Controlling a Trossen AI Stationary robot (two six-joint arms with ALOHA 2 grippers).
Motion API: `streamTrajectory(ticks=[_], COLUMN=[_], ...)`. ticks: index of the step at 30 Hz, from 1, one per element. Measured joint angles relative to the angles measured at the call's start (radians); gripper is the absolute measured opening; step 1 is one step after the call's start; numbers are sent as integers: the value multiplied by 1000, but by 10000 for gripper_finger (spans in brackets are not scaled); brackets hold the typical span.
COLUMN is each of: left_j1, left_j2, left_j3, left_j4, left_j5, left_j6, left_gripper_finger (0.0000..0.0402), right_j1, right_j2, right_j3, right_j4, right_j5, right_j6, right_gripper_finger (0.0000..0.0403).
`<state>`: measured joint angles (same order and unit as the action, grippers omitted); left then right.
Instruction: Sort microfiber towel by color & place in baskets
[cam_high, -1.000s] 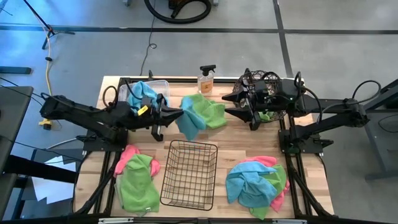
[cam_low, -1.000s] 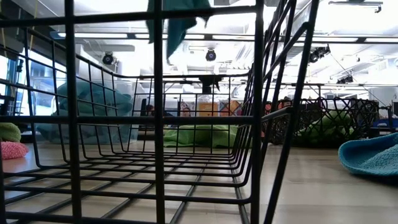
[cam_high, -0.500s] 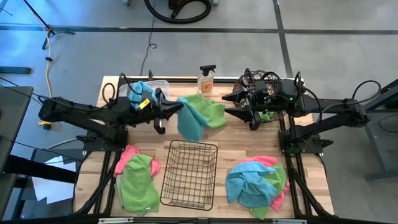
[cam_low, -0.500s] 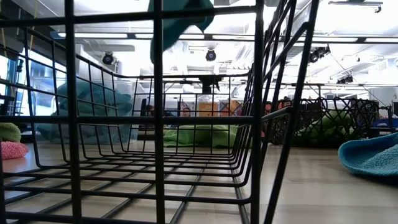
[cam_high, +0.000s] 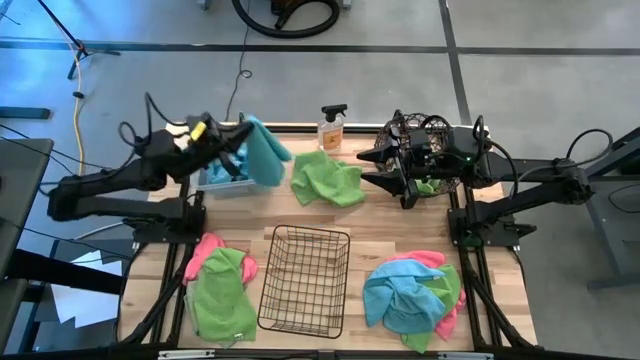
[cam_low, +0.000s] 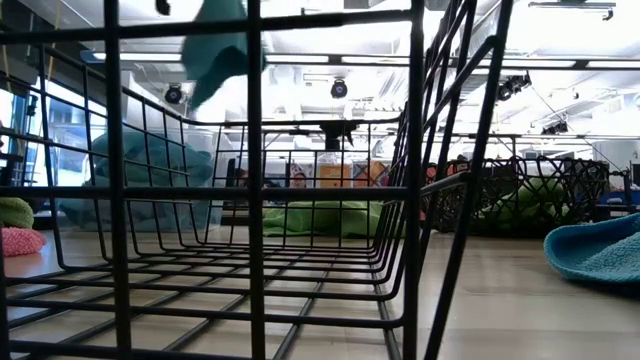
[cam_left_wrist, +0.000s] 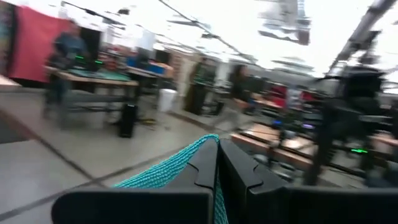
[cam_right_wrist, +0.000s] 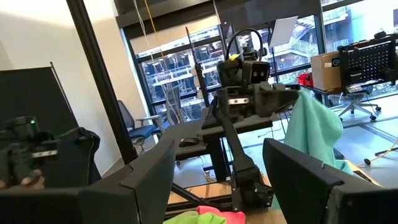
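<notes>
High view shows the left gripper (cam_high: 243, 140) clenched on a teal towel (cam_high: 264, 155) above the clear bin (cam_high: 222, 180), release due next; right gripper (cam_high: 385, 167) waits, jaws spread

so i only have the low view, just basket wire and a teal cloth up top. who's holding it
Observer: The left gripper, shut on the teal towel.
Operator: where is it over the table
Observer: Above the clear bin at the far left corner.
Operator: anything in that bin already
Observer: Yes, teal cloth shows through its wall in your view.
Operator: and the right arm
Observer: Its right gripper waits open beside the round basket, holding nothing.
</notes>
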<state>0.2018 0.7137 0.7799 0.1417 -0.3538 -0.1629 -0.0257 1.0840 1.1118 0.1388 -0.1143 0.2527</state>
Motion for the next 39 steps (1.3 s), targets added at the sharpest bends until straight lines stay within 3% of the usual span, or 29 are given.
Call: streamTrajectory(ticks=[7,14,28,33,39], left_j1=[162,212,210,211,255], left_j2=[-62,-75,-131,-100,53], left_j3=[0,0,0,6,86], left_j4=[-166,-406,-1130,-1178,-1200], left_j5=[-50,-113,-124,-77,-65], left_j6=[3,-42,-509,-620,-581], left_gripper_finger=[0,0,0,0,0], right_j1=[0,0,0,0,0], right_j2=[0,0,0,0,0], right_j3=[0,0,0,0,0], right_j4=[0,0,-7,-7,-8], right_j5=[0,0,-1,-1,-1], right_j6=[17,44,20,-7,-8], right_gripper_finger=[240,240,240,240,240])
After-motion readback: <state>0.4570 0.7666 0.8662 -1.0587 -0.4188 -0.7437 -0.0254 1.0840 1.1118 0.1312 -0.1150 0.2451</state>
